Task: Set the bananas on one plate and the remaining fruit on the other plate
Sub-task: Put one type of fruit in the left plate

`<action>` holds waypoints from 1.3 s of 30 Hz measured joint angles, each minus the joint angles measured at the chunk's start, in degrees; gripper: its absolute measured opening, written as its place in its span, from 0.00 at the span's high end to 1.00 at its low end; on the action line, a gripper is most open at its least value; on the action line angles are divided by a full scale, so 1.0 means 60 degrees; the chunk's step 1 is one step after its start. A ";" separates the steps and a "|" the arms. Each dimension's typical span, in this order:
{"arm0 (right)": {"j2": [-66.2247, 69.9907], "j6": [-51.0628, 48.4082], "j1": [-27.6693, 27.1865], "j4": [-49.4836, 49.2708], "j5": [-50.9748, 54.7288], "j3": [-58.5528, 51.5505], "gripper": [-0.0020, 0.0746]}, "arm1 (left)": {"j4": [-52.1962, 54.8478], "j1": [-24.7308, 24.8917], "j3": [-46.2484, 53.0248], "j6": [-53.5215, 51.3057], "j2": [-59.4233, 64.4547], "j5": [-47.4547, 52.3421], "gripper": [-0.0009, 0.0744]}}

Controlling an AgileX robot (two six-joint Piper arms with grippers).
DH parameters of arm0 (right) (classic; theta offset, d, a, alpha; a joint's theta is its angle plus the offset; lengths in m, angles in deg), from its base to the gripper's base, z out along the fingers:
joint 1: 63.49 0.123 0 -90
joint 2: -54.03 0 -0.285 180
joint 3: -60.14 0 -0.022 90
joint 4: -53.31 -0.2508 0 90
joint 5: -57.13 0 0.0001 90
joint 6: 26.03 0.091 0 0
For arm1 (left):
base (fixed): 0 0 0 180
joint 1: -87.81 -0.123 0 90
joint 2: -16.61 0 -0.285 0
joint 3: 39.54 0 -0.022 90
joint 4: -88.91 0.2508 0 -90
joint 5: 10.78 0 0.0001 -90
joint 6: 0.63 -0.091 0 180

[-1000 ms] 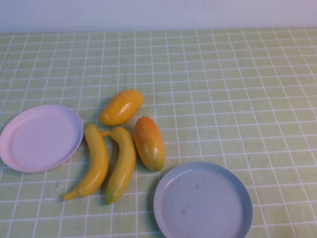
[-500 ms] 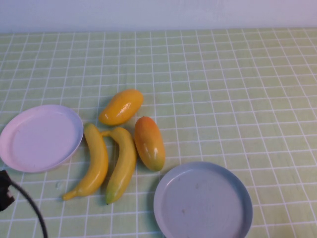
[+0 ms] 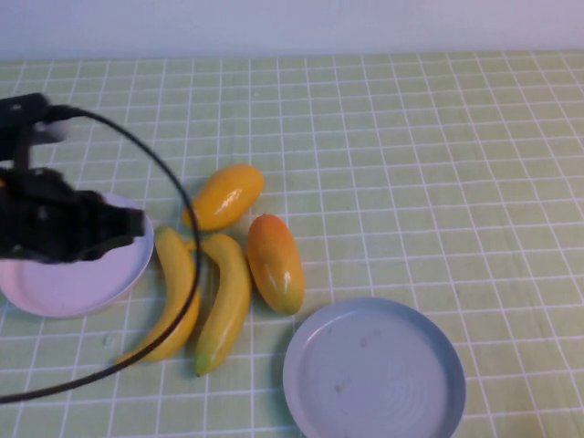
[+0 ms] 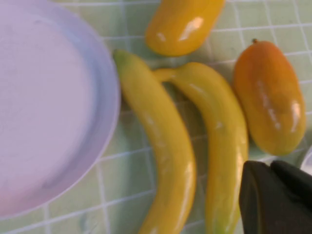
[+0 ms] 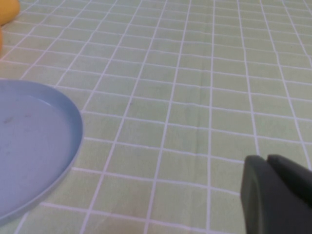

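You've sorted nothing yet: both bananas (image 3: 196, 301) and both mangoes (image 3: 251, 233) lie on the checked cloth (image 3: 411, 164), while the pink plate (image 3: 64, 283) and grey-blue plate (image 3: 372, 372) are bare. Your left gripper (image 3: 128, 224) hovers over the pink plate, jaws together, holding nothing. Your right gripper (image 5: 275, 170), near the grey-blue plate, is closed and empty.

You're looking at a staged tabletop test setup, more lab bench than kitchen: a pale green tablecloth (image 3: 411, 164) with a white grid covers the whole surface, and a plain white wall (image 3: 292, 23) closes the far edge. Glossy, plastic-looking fruit and two bare plates are its only props.
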 joint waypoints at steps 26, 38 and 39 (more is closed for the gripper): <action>0.0000 0.0000 0.0000 0.0000 0.0000 0.0000 1.00 | 0.2876 0.3963 -0.6260 0.3077 0.6577 0.2279 0.11; 0.0000 0.0000 0.0000 0.0000 0.0000 0.0000 1.00 | 0.3679 0.3963 -0.6317 0.3931 0.7226 0.1585 0.10; 0.0000 0.0000 0.0000 0.0000 0.0000 0.0000 1.00 | 0.3705 0.3963 -0.6317 0.3956 0.7269 0.1604 0.10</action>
